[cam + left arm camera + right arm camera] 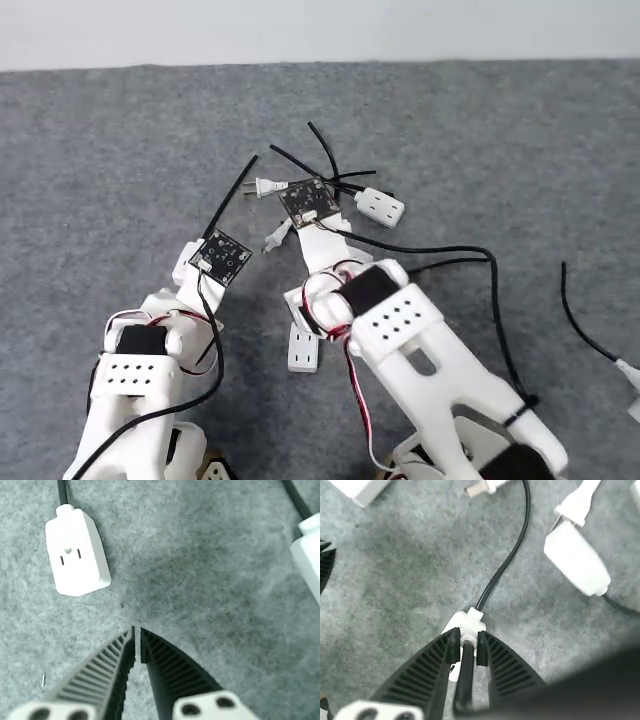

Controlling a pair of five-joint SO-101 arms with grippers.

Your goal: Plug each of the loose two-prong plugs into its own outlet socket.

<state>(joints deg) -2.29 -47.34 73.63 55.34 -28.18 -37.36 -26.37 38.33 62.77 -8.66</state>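
Note:
My right gripper [466,635] is shut on a white two-prong plug [467,621] low over the carpet, and the plug's black cord [505,565] rises between the fingers. A white outlet socket [577,565] lies beyond, with another white plug [577,505] at its end. My left gripper [136,630] is shut with nothing in it, just above the carpet. A white outlet socket [77,555] on a black cord lies a short way ahead of it, slots up. In the high view a loose plug [266,185] and a socket [380,205] lie past both arms.
A further white socket [303,348] lies between the two arms near the right gripper. A small plug [275,237] lies between the two wrists. Black cords [325,160] cross at the back, and another cord [585,330] runs off at the right. Grey carpet [120,150] covers the table.

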